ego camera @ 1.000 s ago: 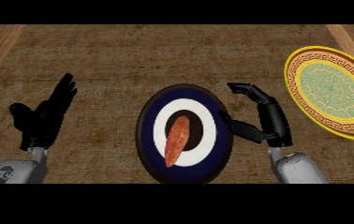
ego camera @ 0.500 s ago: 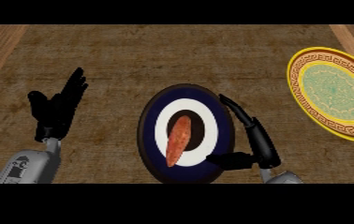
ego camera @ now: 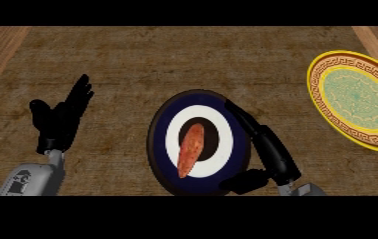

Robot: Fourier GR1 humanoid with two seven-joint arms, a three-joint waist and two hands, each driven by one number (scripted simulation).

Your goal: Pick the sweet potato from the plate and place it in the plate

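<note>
An orange sweet potato [ego camera: 191, 150] lies lengthwise in the middle of a dark blue plate with a white ring [ego camera: 164, 128] near the counter's front. My right hand [ego camera: 268, 148] is open at the plate's right rim, fingers stretched along the edge and thumb low beside the front rim, not touching the potato. A yellow plate with a green centre [ego camera: 325, 78] sits at the far right, partly cut off by the view's edge. At the left my left hand [ego camera: 60, 116] rests open with fingers up, apart from both plates.
The brown wooden counter [ego camera: 184, 58] stretches behind the plates. A lighter wooden strip [ego camera: 10, 43] shows at the far left corner, and another at the far right corner.
My right hand has straightened its fingers and moved left and down against the blue plate's right rim. The left hand has shifted slightly right. The sweet potato has not moved.
</note>
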